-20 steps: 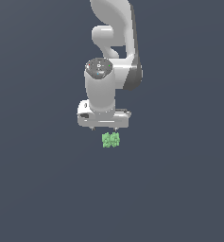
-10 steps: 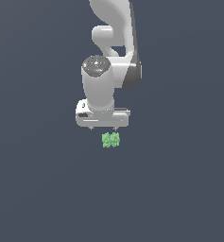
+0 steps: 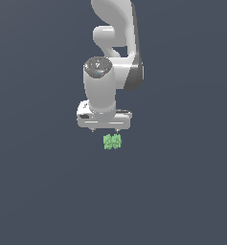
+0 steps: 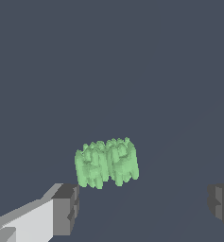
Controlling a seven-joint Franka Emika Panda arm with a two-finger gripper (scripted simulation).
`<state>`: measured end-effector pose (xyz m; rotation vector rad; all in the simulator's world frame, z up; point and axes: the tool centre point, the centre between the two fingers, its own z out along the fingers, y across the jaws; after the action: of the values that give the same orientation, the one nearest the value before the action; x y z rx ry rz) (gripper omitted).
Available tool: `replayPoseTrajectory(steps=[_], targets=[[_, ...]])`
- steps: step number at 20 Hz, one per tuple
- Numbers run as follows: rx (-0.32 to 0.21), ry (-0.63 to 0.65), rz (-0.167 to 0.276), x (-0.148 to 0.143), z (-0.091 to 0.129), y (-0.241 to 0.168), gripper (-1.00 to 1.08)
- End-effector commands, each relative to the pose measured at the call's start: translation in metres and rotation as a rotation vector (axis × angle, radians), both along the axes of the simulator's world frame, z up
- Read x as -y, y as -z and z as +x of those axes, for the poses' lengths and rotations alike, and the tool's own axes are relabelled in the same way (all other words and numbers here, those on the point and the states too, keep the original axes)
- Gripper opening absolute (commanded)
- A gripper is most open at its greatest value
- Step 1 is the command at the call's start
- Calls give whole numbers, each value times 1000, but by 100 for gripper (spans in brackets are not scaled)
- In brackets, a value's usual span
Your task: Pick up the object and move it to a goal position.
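The white end effector (image 3: 105, 129) has shifted slightly toward the exterior view's left, fingers spread wide and empty, above the small light-green knobbly clump (image 3: 112, 142) on the dark surface (image 3: 43, 191); the grasp looks imminent.

Object (image 3: 112, 141) just below the gripper (image 3: 105, 130), seemingly apart, towards the exterior view's right.

Small light-green knobbly clump (image 3: 112, 141), roughly square block, surface all vertical ribs and bumps, matte. Wrist view: clump (image 4: 107, 162) reads as two lobes joined w/ a shallow groove down the middle, top edge ragged, sides fluted. Sits flat and upright on the dark grey bench (image 3: 43, 191), not tilted. Exterior view: lies near centre of frame, alone on open surface.
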<state>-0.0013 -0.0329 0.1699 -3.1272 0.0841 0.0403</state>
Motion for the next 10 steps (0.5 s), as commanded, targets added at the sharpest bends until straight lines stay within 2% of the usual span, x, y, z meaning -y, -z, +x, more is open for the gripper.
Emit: replayPoseTrajectory(steps=[1, 10], targets=[[0, 23, 0, -1, 0, 1, 100], [-1, 173, -2, -5, -2, 9, 100]])
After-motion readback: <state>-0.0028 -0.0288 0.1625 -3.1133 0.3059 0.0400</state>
